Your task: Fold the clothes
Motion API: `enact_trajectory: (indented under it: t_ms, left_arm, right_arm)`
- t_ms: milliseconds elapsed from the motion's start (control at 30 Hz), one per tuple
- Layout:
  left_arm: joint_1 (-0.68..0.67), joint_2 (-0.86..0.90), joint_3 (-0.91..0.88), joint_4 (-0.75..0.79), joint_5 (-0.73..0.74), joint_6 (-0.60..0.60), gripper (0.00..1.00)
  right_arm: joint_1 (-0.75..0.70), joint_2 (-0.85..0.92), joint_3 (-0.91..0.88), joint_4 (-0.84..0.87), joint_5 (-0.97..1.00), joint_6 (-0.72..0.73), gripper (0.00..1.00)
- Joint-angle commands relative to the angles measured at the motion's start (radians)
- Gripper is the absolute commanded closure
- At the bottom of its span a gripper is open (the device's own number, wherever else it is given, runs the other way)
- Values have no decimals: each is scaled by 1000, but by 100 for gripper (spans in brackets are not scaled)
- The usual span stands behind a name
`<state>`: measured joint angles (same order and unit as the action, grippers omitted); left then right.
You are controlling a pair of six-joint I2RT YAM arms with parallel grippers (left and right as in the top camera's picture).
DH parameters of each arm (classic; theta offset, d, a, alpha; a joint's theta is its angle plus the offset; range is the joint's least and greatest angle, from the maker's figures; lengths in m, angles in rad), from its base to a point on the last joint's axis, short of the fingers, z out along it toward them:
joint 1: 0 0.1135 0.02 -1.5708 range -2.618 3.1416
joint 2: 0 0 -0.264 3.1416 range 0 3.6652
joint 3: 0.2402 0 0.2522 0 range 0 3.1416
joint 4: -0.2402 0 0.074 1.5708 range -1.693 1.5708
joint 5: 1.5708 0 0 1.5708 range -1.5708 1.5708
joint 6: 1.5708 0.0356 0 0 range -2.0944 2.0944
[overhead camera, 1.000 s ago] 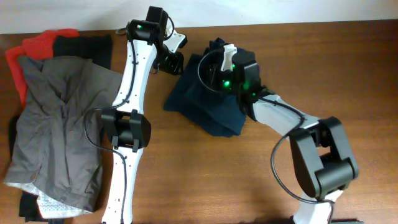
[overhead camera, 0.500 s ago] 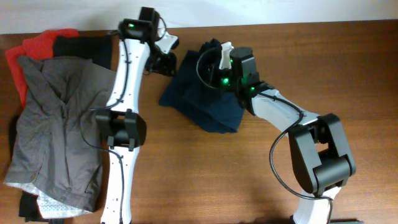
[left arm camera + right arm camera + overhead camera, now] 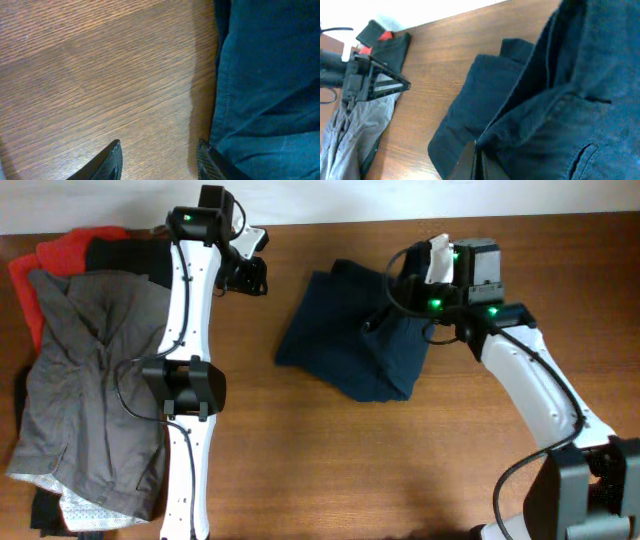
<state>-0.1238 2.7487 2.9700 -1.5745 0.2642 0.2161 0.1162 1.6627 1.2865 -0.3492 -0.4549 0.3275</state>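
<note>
Where the overhead view shows the brown wooden table (image 3: 330, 470), the dark navy blue cotton shorts (image 3: 340, 340) lie bunched and partly doubled over near its middle, well apart from the pile at the left edge. The bundle's long axis runs diagonally, from its far-left corner to its near-right corner. Which end is the waistband cannot be told.

The right gripper (image 3: 388, 315) reaches in from the right over the shorts' far-right part. In the right wrist view its fingers (image 3: 472, 160) are closed together on a raised fold of the shorts (image 3: 560, 115), with cloth draping away on both sides.

The left gripper (image 3: 252, 278) sits to the far left of the shorts, apart from them. In the left wrist view its fingers (image 3: 159, 157) are partly open over bare wood (image 3: 100, 75) and hold nothing. A hemmed edge of the shorts (image 3: 265, 75) lies just beside the right-hand fingertip.

The pile consists of a crumpled grey garment (image 3: 90, 370) over a red garment (image 3: 60, 250) and a black garment (image 3: 130, 252).
</note>
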Motion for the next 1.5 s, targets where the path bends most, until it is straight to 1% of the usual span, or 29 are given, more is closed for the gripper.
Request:
enact_trajectory:
  t_ms: [0, 100, 200, 333, 433, 567, 633, 800, 967, 1067, 1200, 1333, 1367, 1467]
  left_arm:
    - [-10, -39, 19, 9, 2, -20, 52]
    - [-13, -39, 19, 12, 2, -21, 52]
    - [-13, -39, 19, 14, 2, -21, 53]
    - [-13, -39, 19, 17, 2, -21, 53]
    - [-14, -39, 19, 19, 2, -20, 53]
    - [-14, -39, 19, 25, 1, -20, 53]
    - [-14, -39, 19, 29, 1, -20, 53]
    - [-14, -39, 19, 31, 2, -20, 53]
    - [-14, -39, 19, 32, 2, -20, 53]
    - [-14, -39, 19, 32, 2, -20, 53]
    - [-14, -39, 19, 21, 2, -20, 53]
    - [-14, -39, 19, 17, 2, -20, 53]
    - [-14, -39, 19, 17, 2, -20, 53]
    - [-14, -39, 19, 17, 2, -20, 53]
  right_arm:
    - [45, -25, 10, 29, -6, -48, 96]
    - [111, 0, 10, 106, -5, -51, 96]
    - [204, 66, 10, 263, -5, -51, 96]
    - [280, 178, 10, 398, -5, -50, 96]
    - [297, 242, 10, 442, -6, -26, 96]
    - [287, 232, 12, 433, -6, -10, 96]
    - [259, 175, 28, 346, -6, -9, 96]
    - [150, 16, 110, 3, 0, -63, 96]
    - [-26, -97, 177, -318, -2, -116, 96]
    - [-135, -132, 196, -454, -5, -171, 96]
    - [-252, -140, 230, -595, -6, -246, 96]
    - [-359, -140, 259, -690, -12, -307, 96]
    - [-401, -140, 274, -729, -13, -343, 96]
    - [-426, -140, 317, -770, -26, -373, 96]
